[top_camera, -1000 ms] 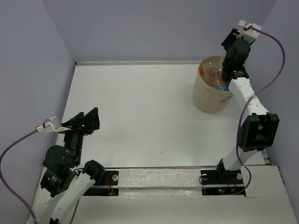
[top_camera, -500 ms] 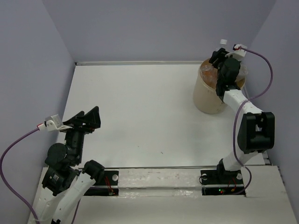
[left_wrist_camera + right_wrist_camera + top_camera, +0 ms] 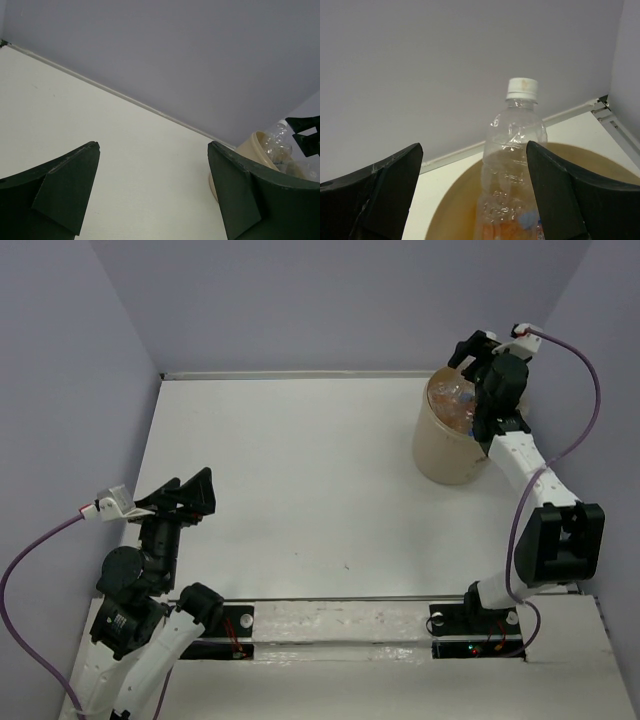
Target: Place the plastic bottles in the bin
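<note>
Gaping like the left gripper, right gripper views capped bottle in bin.

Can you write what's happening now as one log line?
right gripper: open, above bin | clear bottle: upright in bin | left gripper: open, empty

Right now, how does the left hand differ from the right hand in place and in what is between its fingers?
The left hand is over the near left side of the table; the right hand is above the bin, far right. Nothing lies between the left hand's fingers; a clear bottle, upright in the bin, shows between the right hand's, ungripped. Both are open and empty.
</note>
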